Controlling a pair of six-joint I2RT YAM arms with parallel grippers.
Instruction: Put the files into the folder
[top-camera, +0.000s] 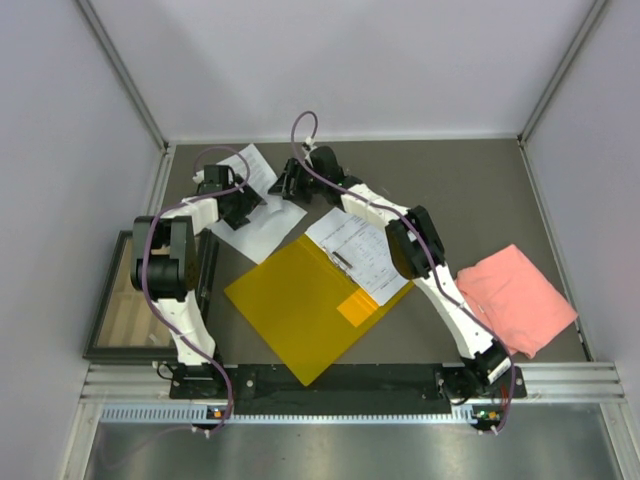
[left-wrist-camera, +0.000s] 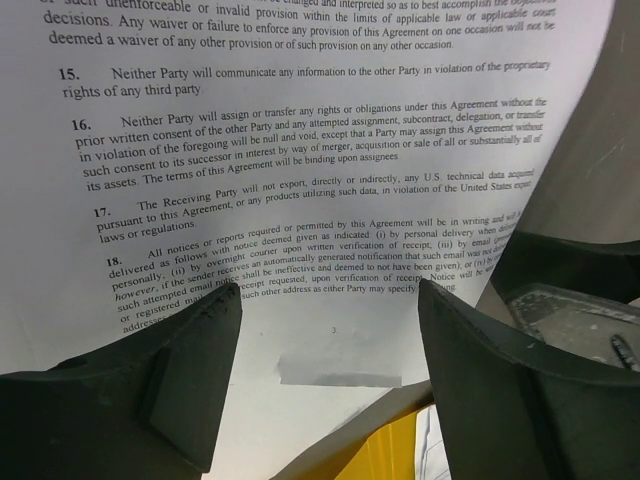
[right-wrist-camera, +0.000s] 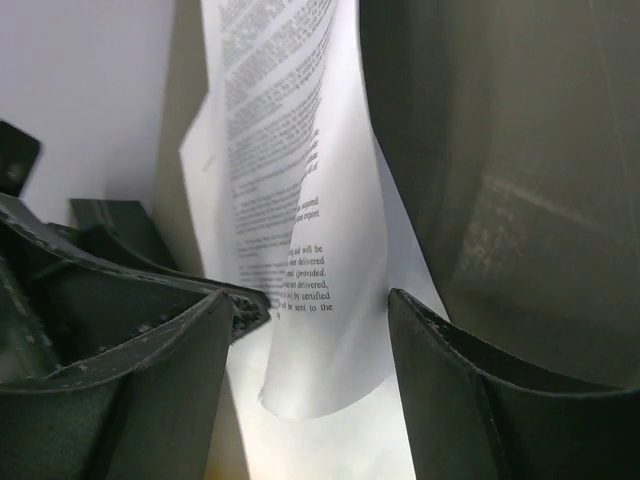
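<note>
Both apart, my left hand (top-camera: 245, 207) and right hand (top-camera: 282, 188) hang at loose white printed sheets (top-camera: 262, 232) beyond the yellow folder (top-camera: 290, 310); the left is nearer.

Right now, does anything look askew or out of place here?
Yes: the loose white printed paper sheets lie fanned and skewed at the far left, outside the open orange-yellow file folder, and one of them bows upward beside the right pincer. Nothing looks torn or spilled.
</note>
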